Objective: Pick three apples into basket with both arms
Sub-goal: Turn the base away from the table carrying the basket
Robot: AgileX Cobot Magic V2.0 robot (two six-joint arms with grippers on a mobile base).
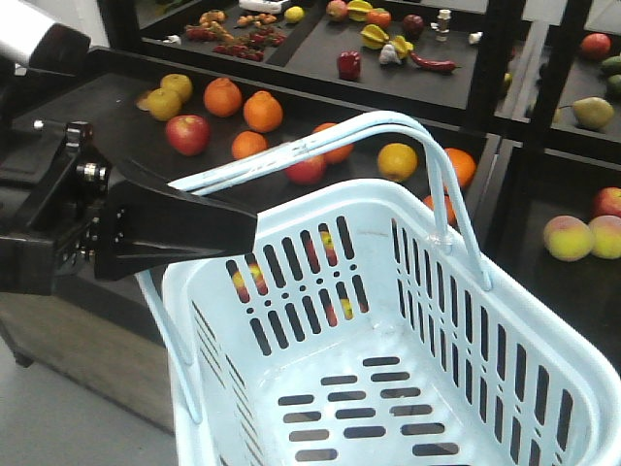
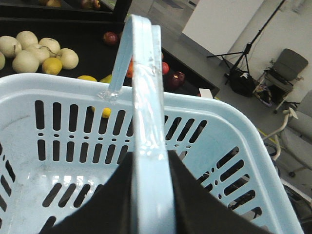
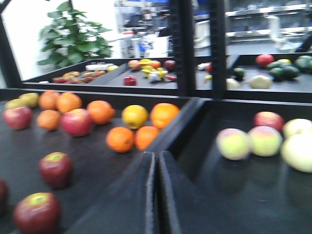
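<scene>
Since one arm apparently serves as carrier while the other picks, the left claw (image 1: pixel 231 229) is clamped on both hoop handles (image 2: pixel 146 97) where they come together. Its two black wedges press them from either side, so the pale blue basket (image 1: pixel 374 257) hangs just in front of the table (image 3: pixel 97 190) with its mouth open upward. Its slotted floor is bare and no apple is in it, so the task looks to be at its start. The right claw (image 3: pixel 156 195) holds nothing, its fingers pressed flat together, and it points low across the table. To its left lie the nearest apple (image 3: pixel 37 213) and a second apple (image 3: pixel 56 169), dark red with yellow-green tops and apart from each other. A red sliver at the frame's edge may be the third. The oranges (image 3: pixel 120 139) sit farther back, clear of them. The right claw would probably have to spread before closing on the nearest apple, and the basket held this near should keep the carry short.
</scene>
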